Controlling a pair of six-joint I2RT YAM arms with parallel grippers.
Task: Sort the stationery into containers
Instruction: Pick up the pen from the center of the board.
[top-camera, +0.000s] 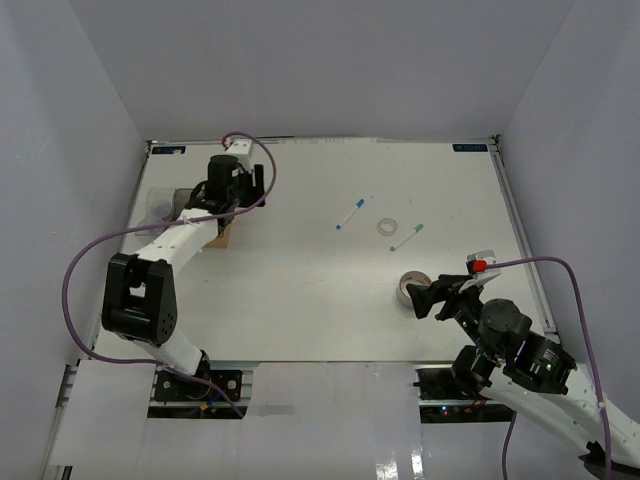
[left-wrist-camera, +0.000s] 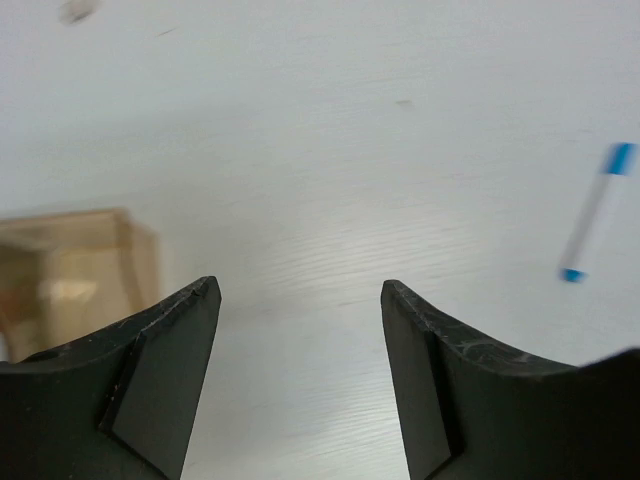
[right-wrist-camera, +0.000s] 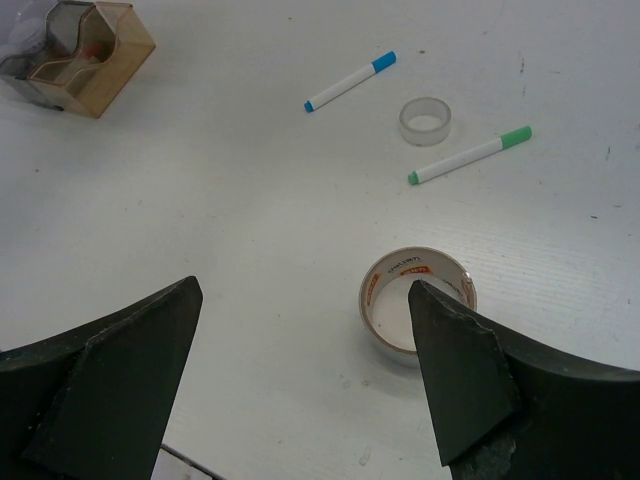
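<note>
Closest to where I stand, the right fingers (right-wrist-camera: 455, 360) are spread wide and hold nothing. They sit well above the bench (top-camera: 300, 320) at about 4 o'clock, and the larger tape roll (right-wrist-camera: 405, 300) lies flat just off one tip, not between them. Beyond it, toward 1 o'clock, lie a smaller tape roll (right-wrist-camera: 426, 120), a green-capped marker (right-wrist-camera: 470, 155) and a blue-capped marker (right-wrist-camera: 350, 80), each apart from the others. Over at 9 o'clock the left fingers (left-wrist-camera: 165, 370) stand well apart, also empty, beside the amber bin (left-wrist-camera: 80, 270). A grey bin (right-wrist-camera: 35, 50) sits against it, and I cannot make out what either holds. I'd judge the larger roll light and stiff, a smooth ring that could skate if nudged. Straddling its outer wall, or pinching the wall with one finger through the hole, looks safest. The markers look thin, light and apt to roll, best pinched mid-barrel.
</note>
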